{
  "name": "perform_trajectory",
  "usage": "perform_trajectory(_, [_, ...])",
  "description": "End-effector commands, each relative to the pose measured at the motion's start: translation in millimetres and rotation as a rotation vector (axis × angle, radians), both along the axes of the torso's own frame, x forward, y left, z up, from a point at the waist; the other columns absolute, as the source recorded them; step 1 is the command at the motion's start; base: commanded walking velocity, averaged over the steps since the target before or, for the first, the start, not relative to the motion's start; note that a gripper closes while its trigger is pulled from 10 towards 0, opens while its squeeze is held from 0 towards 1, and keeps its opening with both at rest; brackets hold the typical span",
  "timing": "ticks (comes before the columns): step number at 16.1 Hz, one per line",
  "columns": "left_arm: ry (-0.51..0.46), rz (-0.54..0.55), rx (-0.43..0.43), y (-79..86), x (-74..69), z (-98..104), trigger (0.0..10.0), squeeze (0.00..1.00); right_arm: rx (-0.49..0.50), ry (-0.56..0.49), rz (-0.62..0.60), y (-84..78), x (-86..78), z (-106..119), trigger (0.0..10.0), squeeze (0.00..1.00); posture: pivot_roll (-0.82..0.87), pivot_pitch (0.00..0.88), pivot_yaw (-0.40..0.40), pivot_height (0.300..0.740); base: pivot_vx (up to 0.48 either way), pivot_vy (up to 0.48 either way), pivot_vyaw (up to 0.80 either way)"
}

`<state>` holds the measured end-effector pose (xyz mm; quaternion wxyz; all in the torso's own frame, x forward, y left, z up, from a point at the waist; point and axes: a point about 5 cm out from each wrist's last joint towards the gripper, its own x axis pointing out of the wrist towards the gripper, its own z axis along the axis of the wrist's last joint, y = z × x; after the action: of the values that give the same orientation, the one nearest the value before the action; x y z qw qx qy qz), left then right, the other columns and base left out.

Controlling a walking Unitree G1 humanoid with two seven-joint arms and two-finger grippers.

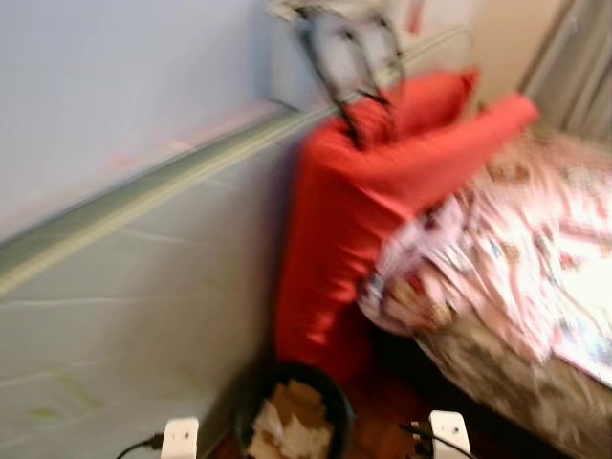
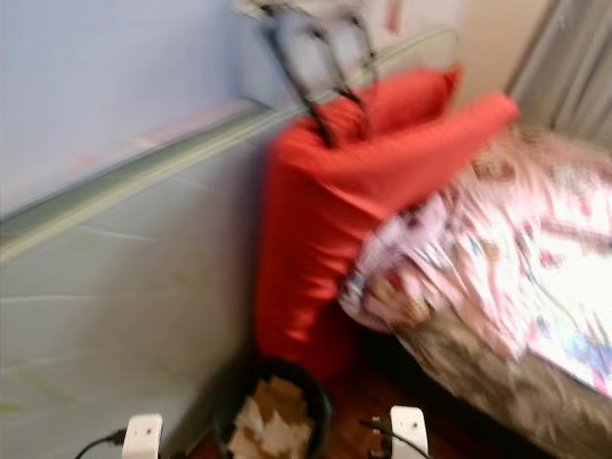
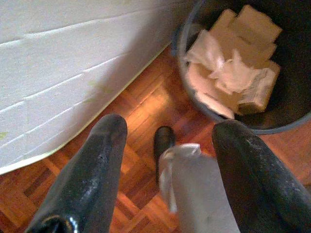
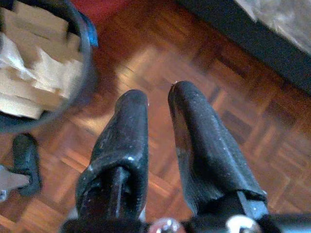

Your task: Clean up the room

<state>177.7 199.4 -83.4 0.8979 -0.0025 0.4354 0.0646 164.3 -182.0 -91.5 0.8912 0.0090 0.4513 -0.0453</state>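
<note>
On my left wrist feed, the left gripper (image 3: 167, 160) has its two black fingers (image 3: 92, 170) spread wide apart with nothing between them, hanging over the reddish parquet floor (image 3: 141, 109). Beyond the gap I can see a grey limb of the robot with a dark tip, though I cannot make out exactly what part it is. Toward the upper right of that frame sits the dark round bin (image 3: 286, 126), holding crumpled white paper and tan cardboard scraps (image 3: 233, 73); the gripper is near it but apart from it. A pale wall (image 3: 63, 68) runs along the upper left.

On the right wrist feed, the right gripper (image 4: 158, 104) has its fingers drawn nearly together, a narrow slit between them, and grips nothing. It hangs above the same parquet, with the bin at the upper left of the frame.

The head cameras are blurred. I see the bin (image 1: 296, 416) at the bottom centre, between two white brackets on my arms. Just behind it a large red cushion (image 1: 344, 229) stands upright in the corner, leaning against the wall. A bed with a pink patterned cover (image 1: 516, 249) fills the right side, touching the cushion.
</note>
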Motion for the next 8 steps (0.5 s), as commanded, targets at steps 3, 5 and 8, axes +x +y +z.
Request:
perform_trajectory(3, [-0.042, -0.036, -0.009, 6.9, 19.7, 10.6, 10.0, 0.00, 0.149, -0.095, -0.097, 2.8, 61.2, 29.0, 10.0, 0.00, 0.02, 0.000, -0.010, 0.740, 0.000, -0.480, 0.00])
perform_trajectory(5, [-0.041, -0.032, -0.010, 6.4, 19.3, 10.3, 10.0, 0.00, 0.149, -0.096, -0.098, 2.7, 61.5, 29.3, 10.0, 0.00, 0.03, 0.000, -0.013, 0.740, 0.000, -0.480, 0.00])
perform_trajectory(8, [-0.041, -0.028, -0.013, 5.9, 19.2, 10.2, 10.0, 0.00, 0.149, -0.098, -0.096, 2.3, 61.9, 29.6, 10.0, 0.00, 0.02, 0.000, -0.015, 0.740, 0.000, -0.480, 0.00])
